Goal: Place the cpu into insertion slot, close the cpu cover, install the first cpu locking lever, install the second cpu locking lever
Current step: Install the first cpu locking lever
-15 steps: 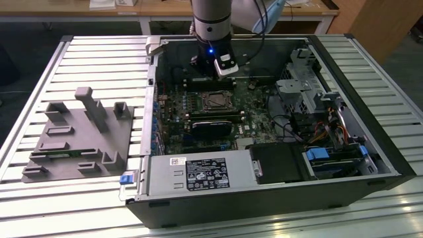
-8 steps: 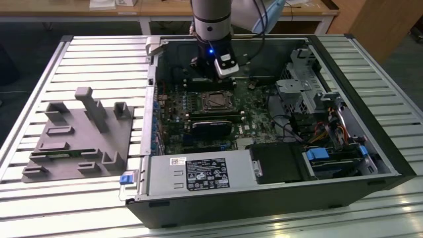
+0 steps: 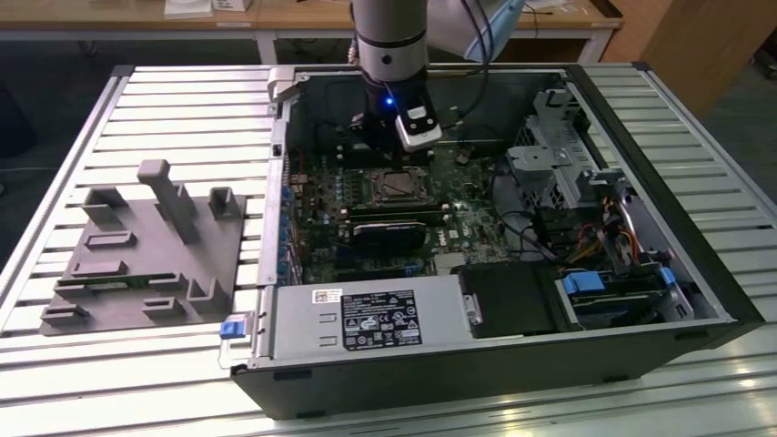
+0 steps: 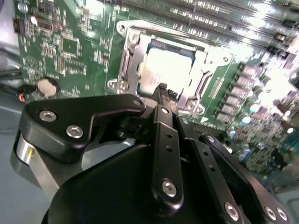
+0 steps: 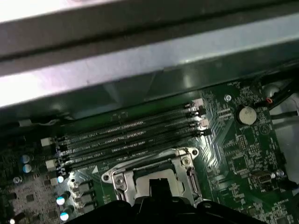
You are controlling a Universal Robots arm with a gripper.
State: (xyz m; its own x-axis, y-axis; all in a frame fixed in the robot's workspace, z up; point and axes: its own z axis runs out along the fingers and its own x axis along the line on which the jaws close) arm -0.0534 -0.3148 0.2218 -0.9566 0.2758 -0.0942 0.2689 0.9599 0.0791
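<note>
The open computer case lies on the table, and my gripper [image 3: 378,155] hangs inside it just above the insertion slot [image 3: 398,185]. In the second wrist view the cpu [image 4: 163,70] lies flat in the slot, its pale metal face showing through the window of the cpu cover [image 4: 208,59], which lies down around it. My gripper [image 4: 166,91] is shut, with nothing held, and its tip is at the near edge of the cover. In the first wrist view the gripper [image 5: 156,186] hides the middle of the silvery cover frame [image 5: 184,161]. I can make out the locking levers.
Long black memory slots [image 5: 131,135] run beside the socket, with the case wall [image 5: 140,60] behind them. A coin battery [image 4: 46,86] sits on the board. A black block [image 3: 388,235], the power supply [image 3: 346,319] and drive cage [image 3: 559,146] crowd the case. A grey fixture [image 3: 146,255] lies at the exterior view's left.
</note>
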